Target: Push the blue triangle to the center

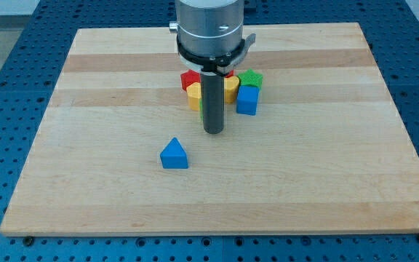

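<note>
The blue triangle (174,154) lies on the wooden board (326,167), below and left of the board's middle. My tip (214,132) is the lower end of the dark rod, up and to the right of the blue triangle, apart from it by about a block's width. The rod stands in front of a cluster of blocks and hides part of it.
A cluster of blocks sits above my tip: a blue cube (247,100), a green block (252,78), a red block (190,78), a yellow block (194,95) and another yellow block (230,87). Blue perforated table surrounds the board.
</note>
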